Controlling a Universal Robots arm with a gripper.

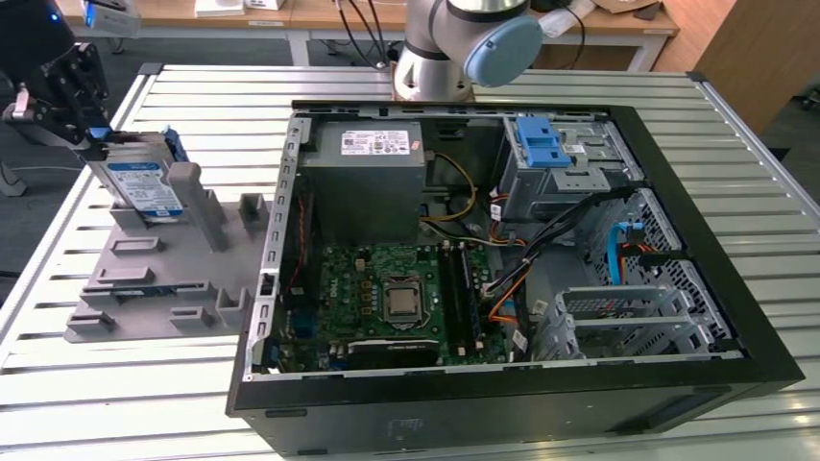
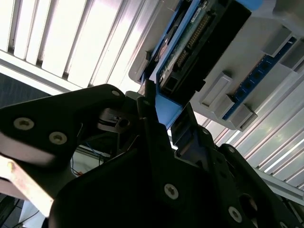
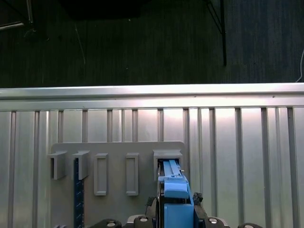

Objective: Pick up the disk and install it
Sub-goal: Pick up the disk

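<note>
Your jaws pinch the disk (image 1: 138, 187) by its blue frame. It stands upright in the grey rack (image 1: 141, 279), at ten o'clock from the open computer case (image 1: 513, 423) on the ribbed metal counter (image 1: 756, 192). Dark floor (image 3: 142, 42) lies beyond.

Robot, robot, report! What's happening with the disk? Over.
Gripper shut on the disk, at its blue frame. Standing upright in the grey holder. Nothing seen in the way.

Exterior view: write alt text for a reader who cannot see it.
The robot's black hand is at the top edge of the blue-framed disk, which stands on edge in a grey holder at the exterior view's left. Beside it, an open computer case lies on a slatted metal table.
</note>
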